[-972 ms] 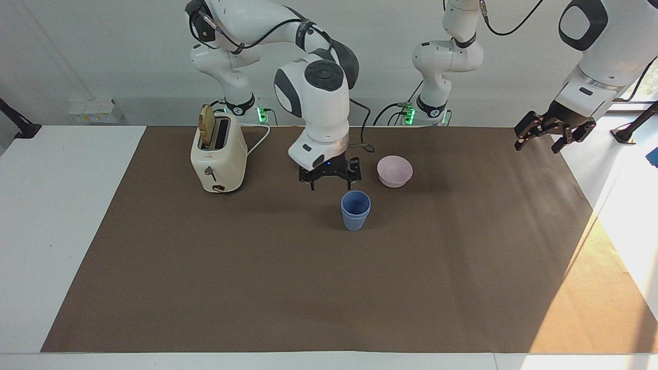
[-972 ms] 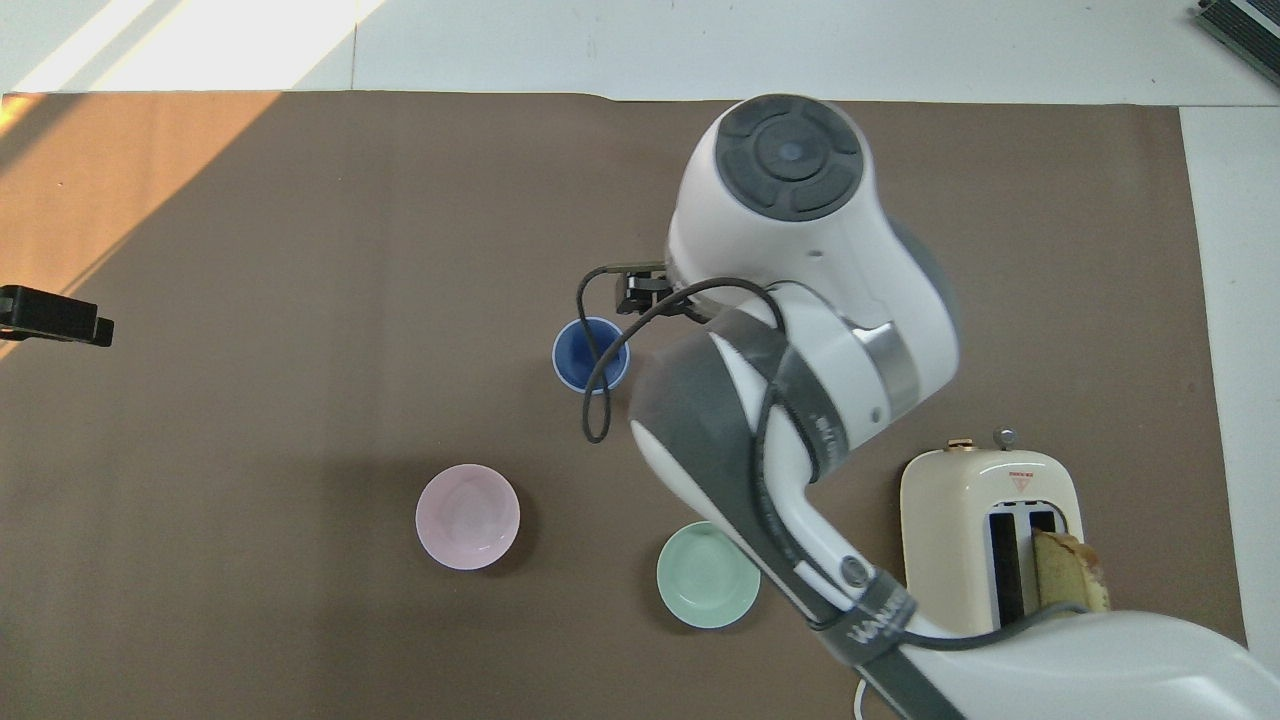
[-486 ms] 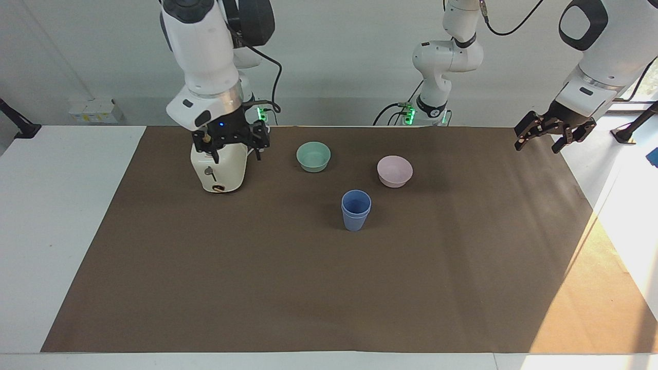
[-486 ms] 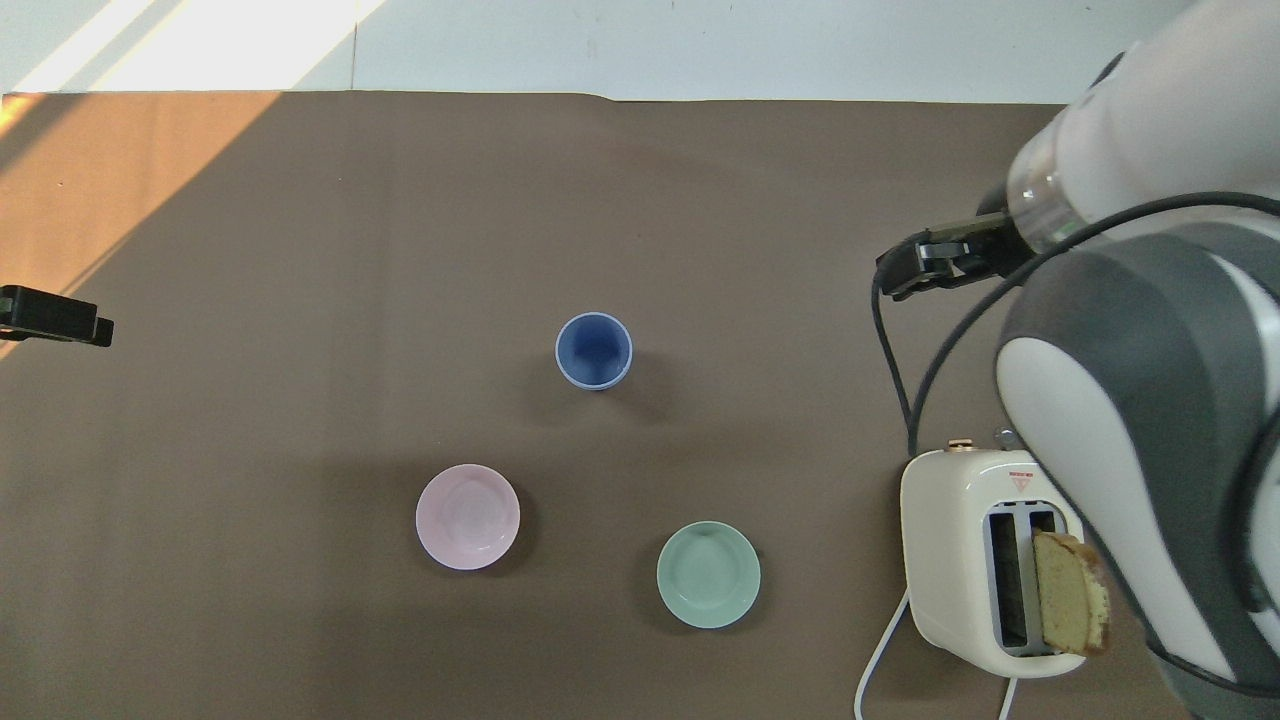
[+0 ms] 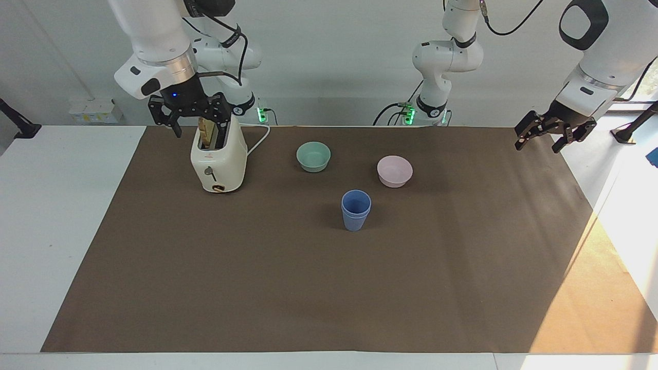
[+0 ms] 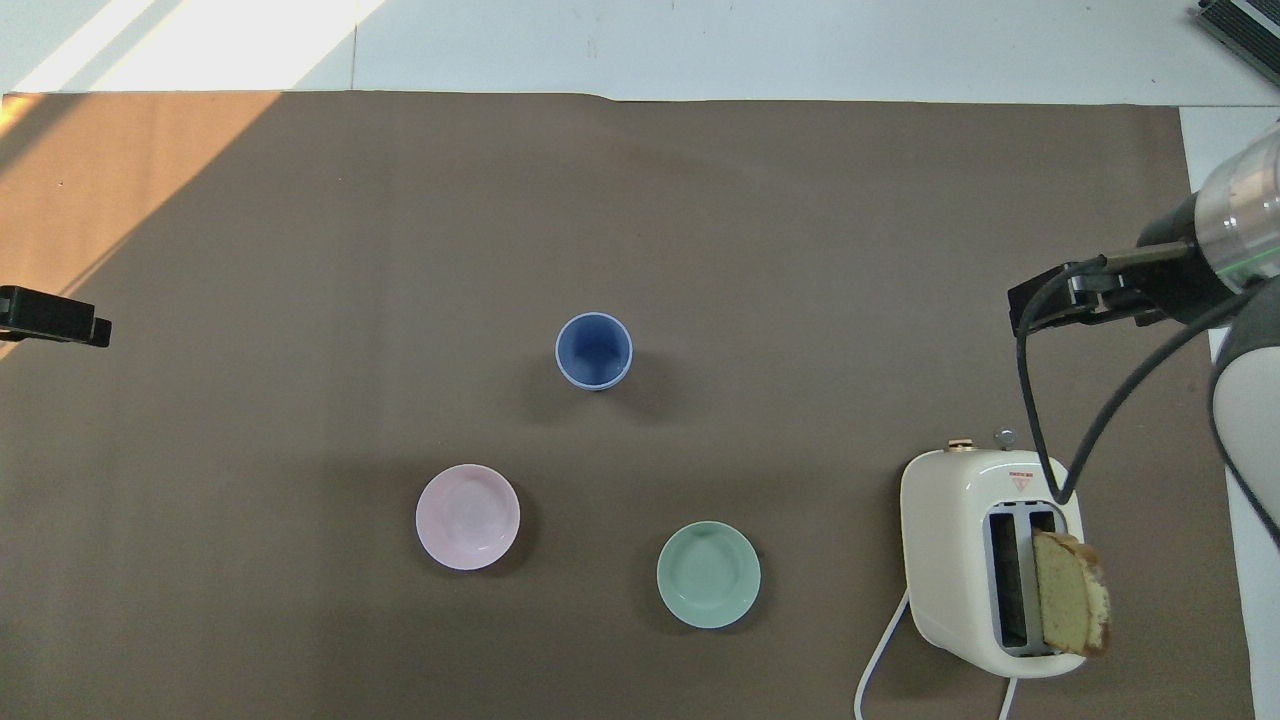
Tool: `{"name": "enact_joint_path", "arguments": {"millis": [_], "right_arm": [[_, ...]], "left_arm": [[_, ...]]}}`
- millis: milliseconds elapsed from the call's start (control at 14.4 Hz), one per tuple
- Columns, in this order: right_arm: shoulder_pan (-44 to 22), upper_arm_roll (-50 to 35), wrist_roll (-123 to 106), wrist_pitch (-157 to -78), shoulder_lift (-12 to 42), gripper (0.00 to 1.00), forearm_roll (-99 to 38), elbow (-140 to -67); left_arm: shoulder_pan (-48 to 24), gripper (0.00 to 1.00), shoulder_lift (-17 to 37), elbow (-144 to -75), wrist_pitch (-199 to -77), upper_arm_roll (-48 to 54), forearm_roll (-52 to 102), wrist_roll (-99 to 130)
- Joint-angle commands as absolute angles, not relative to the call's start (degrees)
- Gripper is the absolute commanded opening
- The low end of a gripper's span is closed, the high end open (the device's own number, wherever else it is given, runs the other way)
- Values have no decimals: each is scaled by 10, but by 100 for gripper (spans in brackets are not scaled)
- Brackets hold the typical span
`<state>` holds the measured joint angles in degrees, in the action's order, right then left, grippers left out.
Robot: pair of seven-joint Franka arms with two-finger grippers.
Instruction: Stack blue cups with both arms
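From the facing view, a brown paper-like mat [image 5: 318, 288] covers most of a white table [image 5: 56, 216] set against a plain pale wall. The two periwinkle-blue plastic cups [image 5: 355, 209] stand nested, one inside the other, upright near the mat's middle, farther from the robots than the pale pink bowl [image 5: 395, 171] and the mint-green bowl [image 5: 313, 156]. The black right gripper [image 5: 189, 114] hangs over the cream toaster [image 5: 218, 159] holding a slice of bread, fingers spread and empty. The black left gripper [image 5: 554, 132] waits over the mat's edge at its own end, fingers apart, grasping nothing. Sunlight falls across that end of the table.

From overhead, the stacked cups [image 6: 594, 350] sit alone mid-mat, touched by nothing. The right gripper [image 6: 1085, 298] shows at the toaster's [image 6: 945, 560] end of the table; only a tip of the left gripper [image 6: 52, 316] shows. A sunlit patch warms one mat corner.
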<state>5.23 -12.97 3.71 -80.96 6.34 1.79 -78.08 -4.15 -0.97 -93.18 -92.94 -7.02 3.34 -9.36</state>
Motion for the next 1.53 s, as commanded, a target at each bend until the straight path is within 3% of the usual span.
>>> {"name": "enact_joint_path", "arguments": {"millis": [0, 1458], "right_arm": [[84, -134, -14, -855, 20, 100, -3, -859], [102, -135, -47, -875, 16, 100, -4, -874]], "left_arm": [[-38, 100, -25, -941, -923, -69, 25, -92], [-37, 100, -33, -929, -910, -68, 2, -95]]}}
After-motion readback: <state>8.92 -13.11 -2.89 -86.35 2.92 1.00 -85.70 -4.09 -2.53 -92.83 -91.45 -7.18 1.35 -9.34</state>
